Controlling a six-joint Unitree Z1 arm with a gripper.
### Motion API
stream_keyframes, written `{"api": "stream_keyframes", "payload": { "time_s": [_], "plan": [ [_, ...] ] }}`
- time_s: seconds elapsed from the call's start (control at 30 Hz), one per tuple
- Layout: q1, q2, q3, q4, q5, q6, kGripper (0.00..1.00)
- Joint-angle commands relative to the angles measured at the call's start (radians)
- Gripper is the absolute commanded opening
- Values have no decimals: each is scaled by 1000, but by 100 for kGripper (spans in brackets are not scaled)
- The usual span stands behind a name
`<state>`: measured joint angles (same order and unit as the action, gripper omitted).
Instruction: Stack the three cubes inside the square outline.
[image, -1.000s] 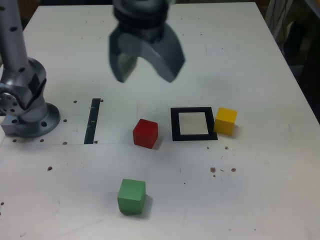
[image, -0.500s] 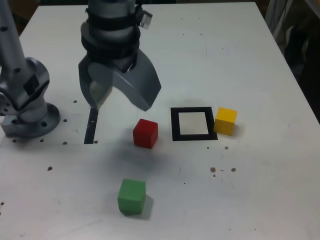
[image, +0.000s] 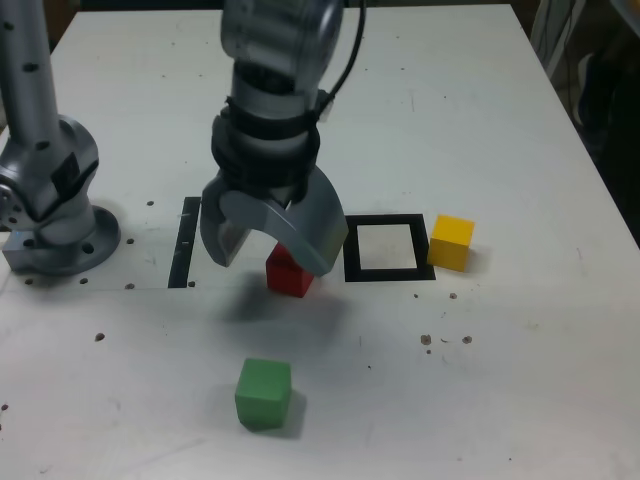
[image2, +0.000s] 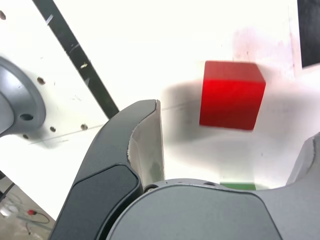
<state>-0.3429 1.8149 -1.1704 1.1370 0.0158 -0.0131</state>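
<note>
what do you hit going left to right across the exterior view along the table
arm base → black strip → green cube → red cube → square outline → yellow cube

The white bench carries a red cube, partly hidden, a green cube, a yellow cube, the square outline, a black strip and the arm's base.

No readable text, label, brand, number or sign appears in either view. The red cube, the green cube and the yellow cube have plain faces, the square outline bears no lettering, and the white bench shows only small dark specks and a plain black strip.
</note>
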Motion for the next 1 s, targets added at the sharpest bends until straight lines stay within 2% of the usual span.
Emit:
{"api": "stream_keyframes", "payload": {
  "time_s": [0.0, 0.23, 0.43, 0.8, 0.97],
  "plan": [
    [7, 26, 1, -19, 0, 11, 98],
    [15, 105, -19, -53, -2, 38, 92],
    [32, 129, -6, -53, 2, 39, 83],
    [41, 136, 0, -73, 11, 42, 40],
    [41, 143, 0, -79, 8, 42, 35]
  ]
}}
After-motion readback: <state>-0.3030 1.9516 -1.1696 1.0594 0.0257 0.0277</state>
